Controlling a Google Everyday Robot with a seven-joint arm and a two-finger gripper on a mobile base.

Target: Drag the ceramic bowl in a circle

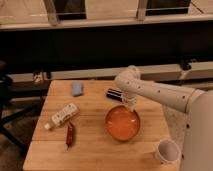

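Gripper [131, 106]: I see it at the ceramic bowl's [122, 124] far rim; finger state I can't tell.
Bowl: just right of the table's [90, 150] centre.

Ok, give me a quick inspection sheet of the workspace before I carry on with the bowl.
Surface: wooden table, light slats.
Job's things: orange-red ceramic bowl, upright, right of centre.
Clutter: white cup at the front right corner; blue sponge at the back; white bottle lying on its side; red packet; dark flat thing behind the bowl.
Grippers: gripper at the bowl's far rim, pointing down.
Cables: nothing seen.
Surroundings: dark counter front behind; chair at left.
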